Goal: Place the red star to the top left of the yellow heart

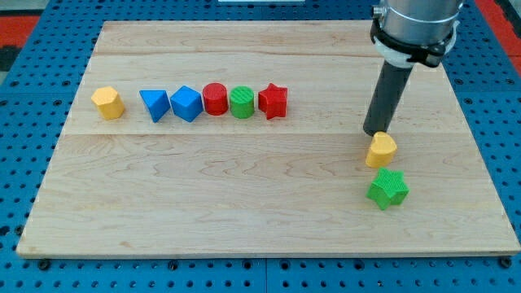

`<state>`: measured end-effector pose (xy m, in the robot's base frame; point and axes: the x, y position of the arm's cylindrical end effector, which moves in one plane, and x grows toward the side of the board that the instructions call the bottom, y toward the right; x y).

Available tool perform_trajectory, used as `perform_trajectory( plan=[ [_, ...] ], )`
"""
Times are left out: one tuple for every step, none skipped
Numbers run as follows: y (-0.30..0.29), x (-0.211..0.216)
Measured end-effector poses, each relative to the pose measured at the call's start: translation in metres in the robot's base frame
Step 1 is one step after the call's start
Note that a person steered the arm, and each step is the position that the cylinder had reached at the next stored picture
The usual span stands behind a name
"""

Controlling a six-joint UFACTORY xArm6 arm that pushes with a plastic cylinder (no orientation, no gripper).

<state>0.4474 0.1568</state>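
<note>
The red star lies at the right end of a row of blocks in the upper middle of the wooden board. The yellow heart lies far to its right, at the view's right. My tip stands just above the yellow heart, at its top left edge, touching or nearly touching it. The red star is well to the left of my tip.
The row holds, left to right, a yellow hexagon, a blue triangle, a blue cube, a red cylinder and a green cylinder. A green star lies just below the yellow heart.
</note>
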Motion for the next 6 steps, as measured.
perform_trajectory(
  plan=[
    [-0.013,-0.024],
    [-0.054,-0.023],
    [-0.112,-0.019],
    [-0.123,-0.019],
    [-0.123,-0.021],
    [-0.123,-0.022]
  ],
)
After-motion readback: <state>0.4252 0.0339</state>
